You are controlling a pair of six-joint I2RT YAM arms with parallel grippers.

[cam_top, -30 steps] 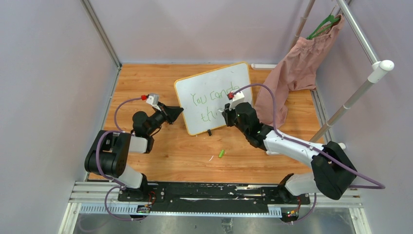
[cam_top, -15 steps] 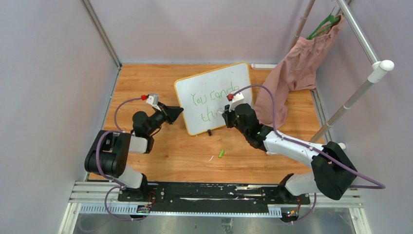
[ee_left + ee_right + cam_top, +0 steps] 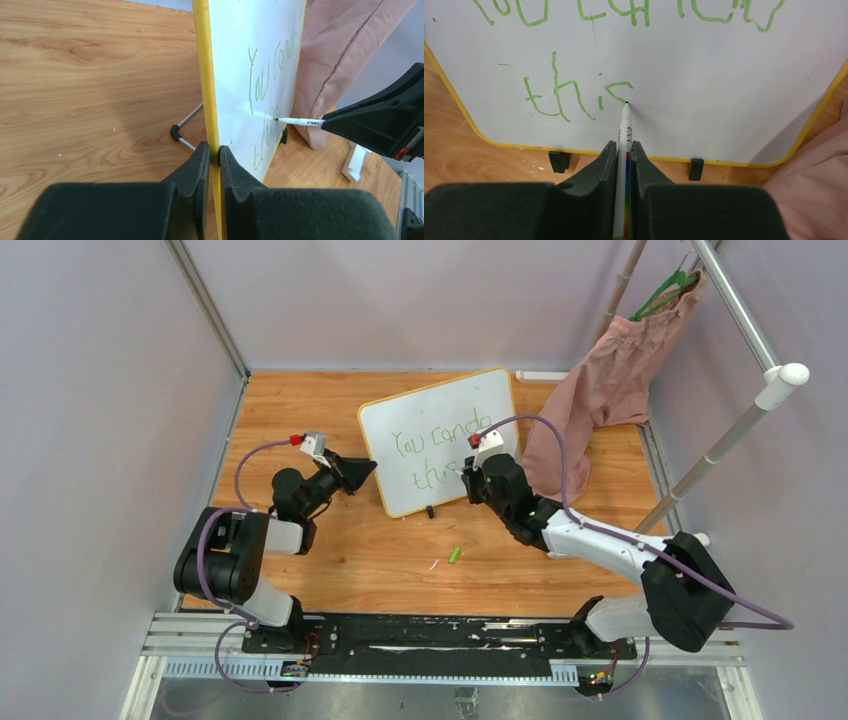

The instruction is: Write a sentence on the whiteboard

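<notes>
The whiteboard (image 3: 440, 430) stands upright on the wooden table, white with a yellow rim and black clip feet. The green sentence (image 3: 432, 443) on it reads "You can do" above "this"; it shows large in the right wrist view (image 3: 574, 95). My left gripper (image 3: 214, 150) is shut on the board's yellow left edge (image 3: 202, 75). My right gripper (image 3: 624, 150) is shut on a white marker (image 3: 625, 130) whose tip touches the board at the half-drawn last letter of "this". The marker also shows in the left wrist view (image 3: 295, 120).
A green marker cap (image 3: 454, 555) lies on the table in front of the board. A pink garment (image 3: 600, 390) hangs from a white rail (image 3: 730, 430) at the right, close behind the board's right edge. Grey walls enclose the table.
My right gripper has shifted slightly to the right along the board with the marker. The left arm and the board have not moved.
</notes>
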